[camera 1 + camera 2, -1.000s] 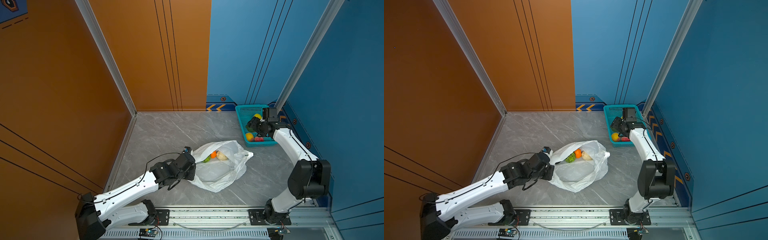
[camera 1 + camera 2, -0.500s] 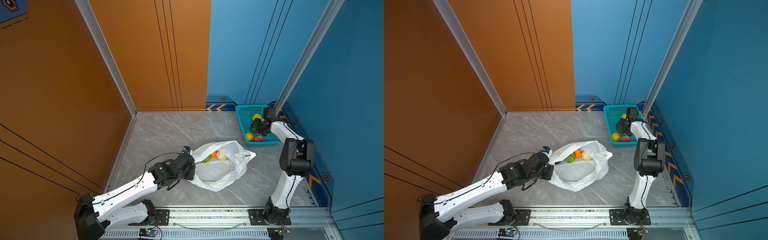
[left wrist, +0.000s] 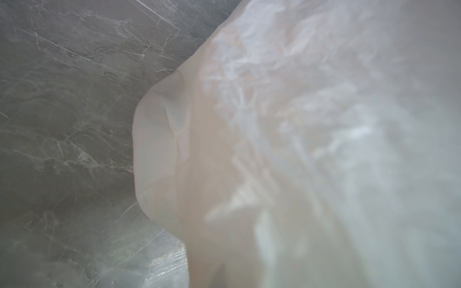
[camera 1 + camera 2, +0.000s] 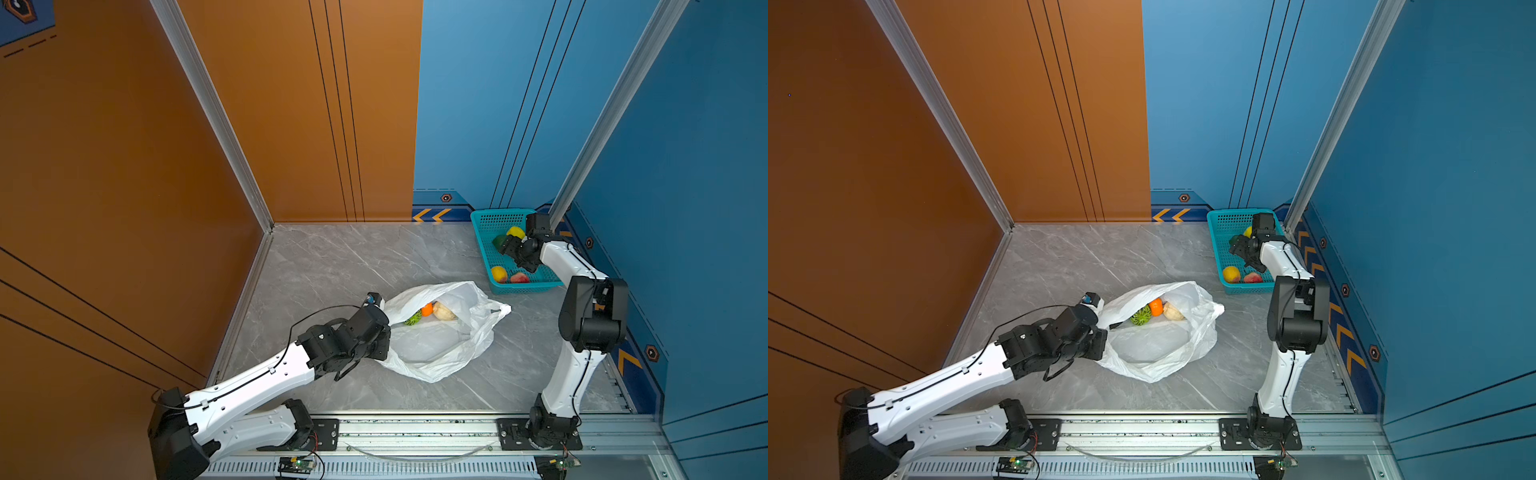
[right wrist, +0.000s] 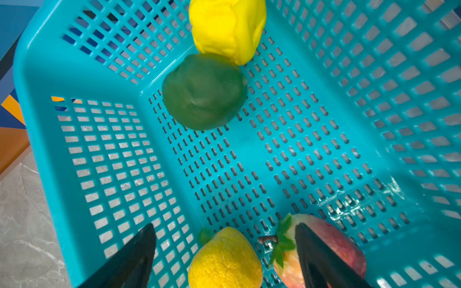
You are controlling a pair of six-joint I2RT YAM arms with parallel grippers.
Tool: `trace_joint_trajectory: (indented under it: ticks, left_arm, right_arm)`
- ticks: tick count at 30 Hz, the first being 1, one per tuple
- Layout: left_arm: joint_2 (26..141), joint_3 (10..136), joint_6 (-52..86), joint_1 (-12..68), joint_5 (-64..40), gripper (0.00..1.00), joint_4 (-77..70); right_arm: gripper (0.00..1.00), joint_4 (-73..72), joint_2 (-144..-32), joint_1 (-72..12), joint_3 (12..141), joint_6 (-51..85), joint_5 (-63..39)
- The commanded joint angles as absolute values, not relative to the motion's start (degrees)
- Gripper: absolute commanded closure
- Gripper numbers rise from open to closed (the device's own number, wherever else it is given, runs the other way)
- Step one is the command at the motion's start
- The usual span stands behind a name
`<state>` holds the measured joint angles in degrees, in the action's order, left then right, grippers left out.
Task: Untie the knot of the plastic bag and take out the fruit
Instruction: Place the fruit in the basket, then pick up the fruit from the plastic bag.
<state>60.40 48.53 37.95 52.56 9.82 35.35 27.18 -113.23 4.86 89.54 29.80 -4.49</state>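
The white plastic bag [image 4: 432, 353] lies mid-floor with its mouth gaping; no knot shows. Inside it sit a bright green fruit [image 4: 413, 319], an orange one [image 4: 427, 309] and a cream one [image 4: 444, 311]. My left gripper [image 4: 384, 328] is shut on the plastic bag's left rim; in the left wrist view the bag [image 3: 299, 149] hides the fingers. Over the teal basket [image 4: 484, 232] my right gripper [image 5: 224, 227] hangs open and holds nothing. On the basket floor rest a dark green fruit [image 5: 204, 92], a yellow one [image 5: 227, 27], a yellow-orange one [image 5: 224, 259] and a red one [image 5: 344, 244].
The basket stands in the far right corner against the blue wall [image 4: 478, 124]. An orange wall [image 4: 124, 187] bounds the left side. A metal rail [image 4: 415, 428] with both arm bases runs along the front edge. Grey marble floor [image 4: 332, 257] lies between bag and walls.
My right gripper's jaws have spread wider over the basket and the right arm's elbow has swung in closer to it. The left arm and the bag have stayed put.
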Motion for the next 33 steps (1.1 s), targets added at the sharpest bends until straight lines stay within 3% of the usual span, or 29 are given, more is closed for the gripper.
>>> trace_joint_trajectory:
  ticks: [1,18,26,33]
  left_arm:
    - [59.2,49.5,38.6,52.6,10.8,1.0,34.9]
    - [58.4,49.7,38.7,52.8,11.3,1.0,34.9]
    - [58.5,49.8,39.1,52.9,11.8,1.0,34.9]
    - [58.9,49.9,39.1,52.8,11.7,1.0,34.9]
  right_arm:
    - [0.12,29.6,-109.9,4.0,90.7,28.7,-4.4]
    - [0.1,38.0,-88.7,-6.8,87.0,26.0,-9.5]
    - [0.07,46.3,-76.7,-23.1,85.6,27.4,-4.6]
    - [0.06,50.4,-72.8,-37.2,85.1,29.2,-0.9]
